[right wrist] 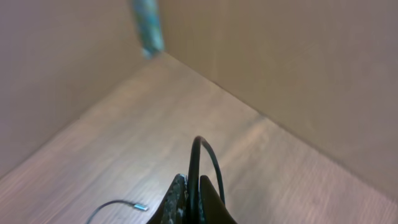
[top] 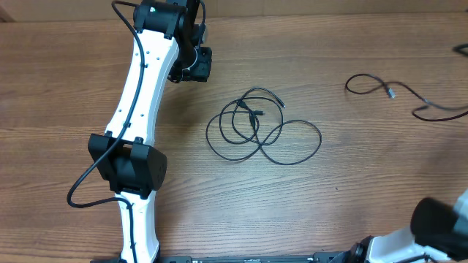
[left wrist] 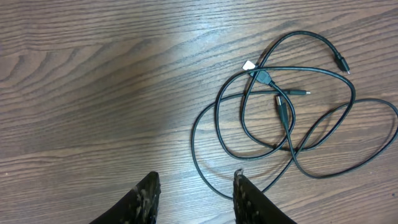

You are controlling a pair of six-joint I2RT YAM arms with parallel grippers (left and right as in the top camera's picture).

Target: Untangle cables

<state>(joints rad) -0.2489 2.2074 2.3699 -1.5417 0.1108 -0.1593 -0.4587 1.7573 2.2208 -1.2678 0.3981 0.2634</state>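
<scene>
tangled cables (top: 256,129) mid-table (top: 351,183), widest left-right, plugs toward far edge. left gripper (left wrist: 196,193) spread apart, empty, near loops. right gripper (right wrist: 189,202) clenched on separate cable (right wrist: 198,158).

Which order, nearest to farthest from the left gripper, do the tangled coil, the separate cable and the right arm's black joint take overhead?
1. tangled coil, table centre, nearest the left gripper.
2. separate cable, upper right.
3. right arm's black joint, bottom right corner.
</scene>
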